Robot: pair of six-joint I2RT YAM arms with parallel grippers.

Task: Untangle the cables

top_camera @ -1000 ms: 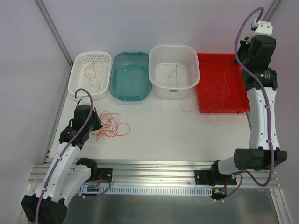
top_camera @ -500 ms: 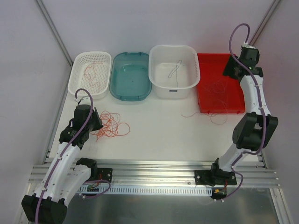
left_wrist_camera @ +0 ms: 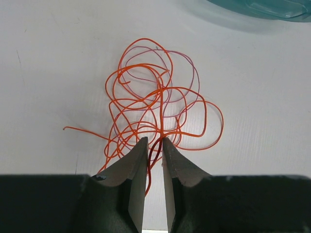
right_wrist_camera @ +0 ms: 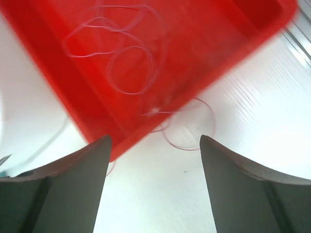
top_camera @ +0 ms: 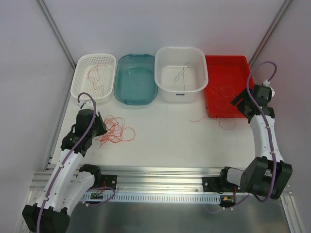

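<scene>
An orange tangle of cables [top_camera: 115, 130] [left_wrist_camera: 155, 102] lies on the white table at the left. My left gripper [top_camera: 100, 129] [left_wrist_camera: 155, 141] sits at its left edge. Its jaws stand a narrow gap apart, and a dark orange strand [left_wrist_camera: 151, 160] runs loosely through that gap. Pale cables [top_camera: 224, 93] [right_wrist_camera: 131, 73] curl in the red tray [top_camera: 243, 65] [right_wrist_camera: 204, 43]. One loop [top_camera: 227, 123] [right_wrist_camera: 189, 131] spills over the tray's front edge onto the table. My right gripper [top_camera: 243, 103] [right_wrist_camera: 154, 138] hovers by the tray's front right, wide open with nothing between its fingers.
Along the back stand a white lattice basket [top_camera: 80, 80] holding an orange wire [top_camera: 95, 73], a teal tub [top_camera: 136, 77] [left_wrist_camera: 262, 7], and a white tub [top_camera: 165, 53] with a grey wire [top_camera: 182, 72]. A metal rail [top_camera: 160, 172] runs along the near edge.
My right arm has swung down from high behind the red tray to its front right, and its jaws have opened. The pale wire has settled into the tray. The left arm has stayed put.
</scene>
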